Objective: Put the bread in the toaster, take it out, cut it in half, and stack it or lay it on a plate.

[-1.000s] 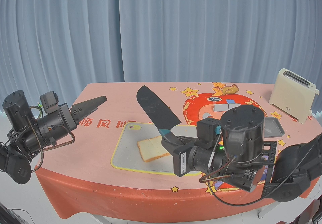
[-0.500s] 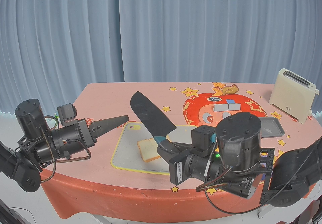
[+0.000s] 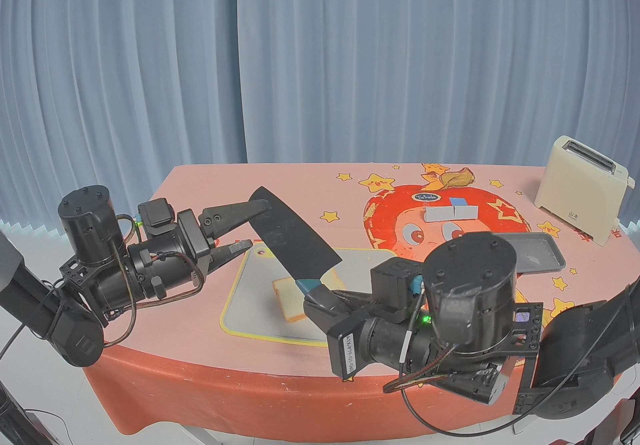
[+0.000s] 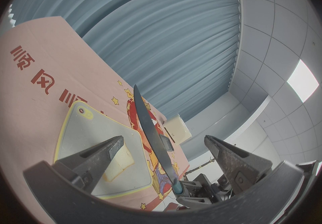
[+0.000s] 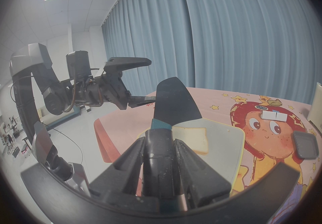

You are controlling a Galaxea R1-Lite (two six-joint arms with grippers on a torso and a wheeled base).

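Observation:
A slice of bread [image 3: 292,297] [image 4: 118,164] [image 5: 192,138] lies on the grey cutting board [image 3: 250,299] [image 4: 80,130] [image 5: 231,147] with a yellow rim. My right gripper [image 3: 319,298] [image 5: 157,154] is shut on the handle of a black knife [image 3: 290,236] [image 4: 149,132] [image 5: 174,102]. The blade slants up and to the left above the bread. My left gripper [image 3: 245,225] [image 4: 164,150] [image 5: 141,82] is open at the board's left end, its fingers either side of the blade tip. The cream toaster [image 3: 583,188] [image 4: 177,129] stands at the far right of the table.
A small grey tray [image 3: 537,251] [image 5: 305,144] sits right of the board, on the pink tablecloth [image 3: 213,186] with a cartoon face. Two small grey blocks [image 3: 450,211] lie on that print. Blue curtains hang behind the table.
My left arm has swung right toward the board and its gripper is still open, now near the blade tip. My right gripper with the knife has shifted left and slightly toward the front edge.

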